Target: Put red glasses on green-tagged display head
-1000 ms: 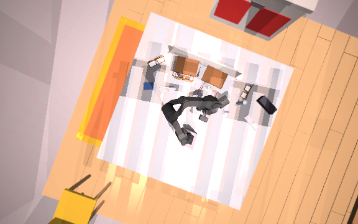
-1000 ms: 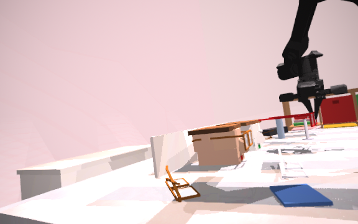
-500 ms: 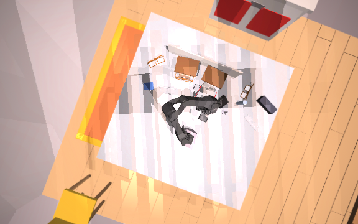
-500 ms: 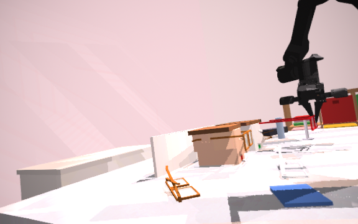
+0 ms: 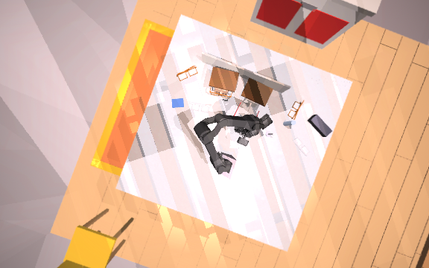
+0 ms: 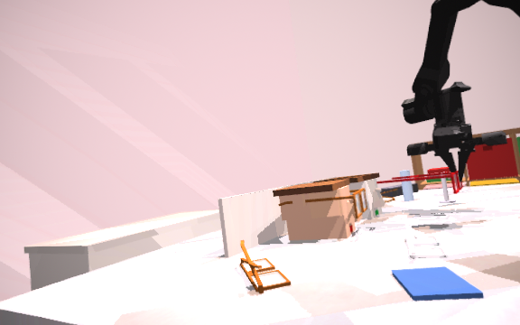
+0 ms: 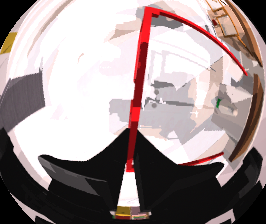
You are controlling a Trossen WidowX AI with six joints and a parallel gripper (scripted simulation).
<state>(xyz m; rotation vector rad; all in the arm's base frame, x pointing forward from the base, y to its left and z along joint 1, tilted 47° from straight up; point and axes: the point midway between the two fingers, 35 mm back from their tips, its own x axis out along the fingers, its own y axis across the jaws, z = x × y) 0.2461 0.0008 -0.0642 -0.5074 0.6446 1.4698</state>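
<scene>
So the gripper [image 5: 245, 130] [image 6: 457, 173] [image 7: 131, 132] was clamped on the red glasses [image 5: 237, 109] [image 6: 456, 181] [image 7: 140, 75], fingertips pinching the front frame, and they were up off the tabletop [image 5: 259, 208] [image 6: 332, 289]. Both temples pointed at the head with the green tag [image 5: 257, 91] [image 6: 374, 199] [image 7: 246, 125], over toward the tabletop's back edge (top of the overhead shot). The front frame was out in front of the face, so no bridge on the nose. Couldn't tell whether the temple tips touched that head.

The other head [image 5: 223, 78] [image 6: 316, 218], the one with the red tag, stood beside it, nearer the left edge, wearing orange glasses [image 5: 220, 91] [image 6: 360, 203]. A pale panel [image 5: 244, 72] [image 6: 244, 230] stood upright behind the pair.

Spare orange frames [image 5: 187, 73] [image 6: 264, 275] lay near the back left corner, with a flat blue square [image 5: 177, 103] [image 6: 436, 283] by the left edge. Toward the right edge I saw more orange specs [image 5: 296, 108], a light blue cylinder [image 5: 289, 123] [image 6: 406, 185] standing near them, and a dark box [image 5: 319, 125] [image 7: 21, 97] closest to the edge.
</scene>
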